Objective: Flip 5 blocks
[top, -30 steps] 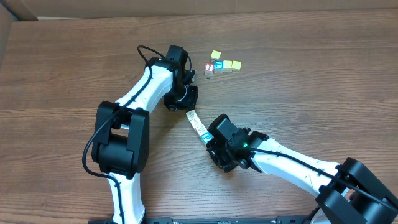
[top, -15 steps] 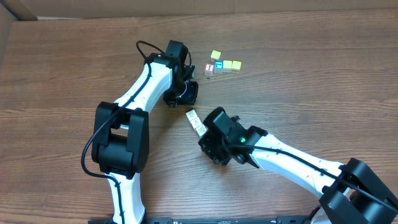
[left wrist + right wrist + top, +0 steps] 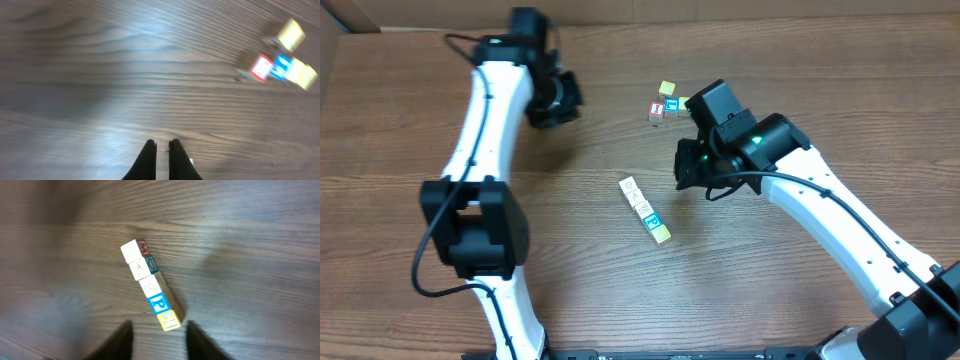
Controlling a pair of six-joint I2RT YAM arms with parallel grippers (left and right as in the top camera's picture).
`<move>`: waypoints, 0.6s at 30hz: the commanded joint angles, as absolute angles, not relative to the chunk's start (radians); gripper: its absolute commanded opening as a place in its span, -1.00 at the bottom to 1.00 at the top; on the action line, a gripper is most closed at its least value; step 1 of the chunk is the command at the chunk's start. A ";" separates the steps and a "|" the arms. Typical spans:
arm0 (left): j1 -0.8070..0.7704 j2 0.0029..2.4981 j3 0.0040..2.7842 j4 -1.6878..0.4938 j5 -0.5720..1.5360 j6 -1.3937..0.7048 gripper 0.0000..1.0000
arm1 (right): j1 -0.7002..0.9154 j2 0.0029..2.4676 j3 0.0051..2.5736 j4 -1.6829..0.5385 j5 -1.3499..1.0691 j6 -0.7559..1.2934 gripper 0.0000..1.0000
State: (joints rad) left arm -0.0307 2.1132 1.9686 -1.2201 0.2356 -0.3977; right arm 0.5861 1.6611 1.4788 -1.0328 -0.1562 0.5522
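Right gripper (image 3: 158, 334) hangs spread above the blocks (image 3: 149, 284), a row in the middle of the woodgrain tabletop (image 3: 820, 80). Left gripper (image 3: 161, 145), pressed together, hovers near the far edge, backed by cardboard (image 3: 670, 8).

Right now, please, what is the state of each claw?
Left claw: closed, holding nothing.
Right claw: open, holding nothing.
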 commanded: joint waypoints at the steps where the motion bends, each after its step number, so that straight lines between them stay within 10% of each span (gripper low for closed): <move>1: 0.070 2.075 1.990 -1.282 0.226 -0.433 -0.92 | 0.647 1.719 1.496 -0.997 -0.158 0.360 0.06; 18: 0.206 2.075 1.942 -1.406 0.168 -0.318 -0.92 | 0.910 2.024 1.495 -0.739 0.183 0.226 0.55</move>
State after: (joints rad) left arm 0.2268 2.1094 1.9644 -1.4113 0.1825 -0.3561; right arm 0.9173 2.0190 1.4811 -0.7593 0.1116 0.2726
